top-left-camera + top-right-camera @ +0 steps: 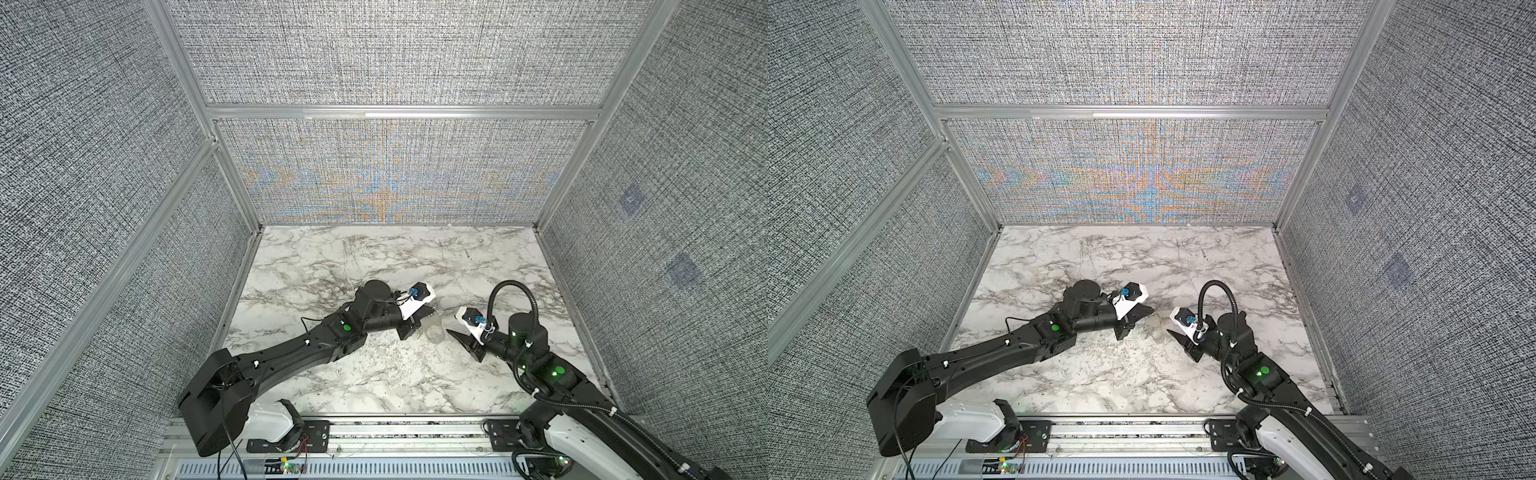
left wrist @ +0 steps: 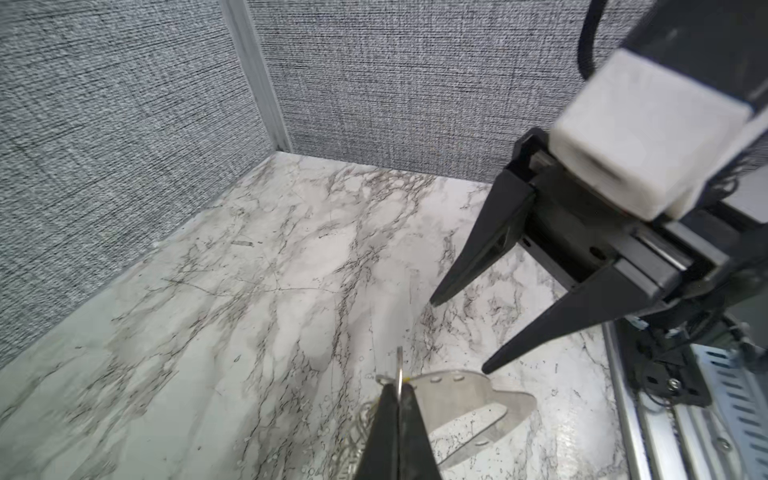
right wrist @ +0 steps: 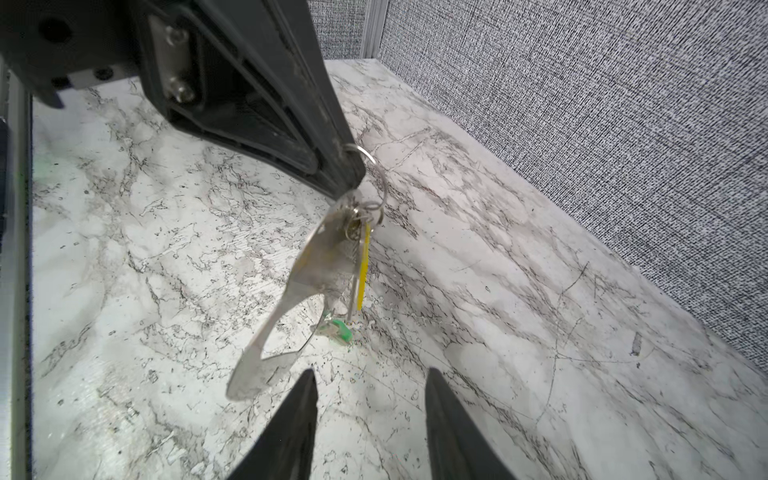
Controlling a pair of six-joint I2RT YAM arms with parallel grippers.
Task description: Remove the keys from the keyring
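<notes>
Two keys (image 3: 364,262) hang with the keyring (image 3: 320,266) from your left gripper (image 2: 398,395), pinched shut on its top ring, over the table (image 3: 498,291). Your right gripper (image 3: 371,374) sits just beside, jaws apart, holding nothing.

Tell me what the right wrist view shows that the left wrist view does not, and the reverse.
Only the right wrist view: the green tag and the full yellow tag, beside the flat metal holder. Only the left wrist view: the body of the right claw and its white camera box. Both: the holder, the marble table, the left claw shut on a thin wire ring, and the right claw's open, empty fingers.
</notes>
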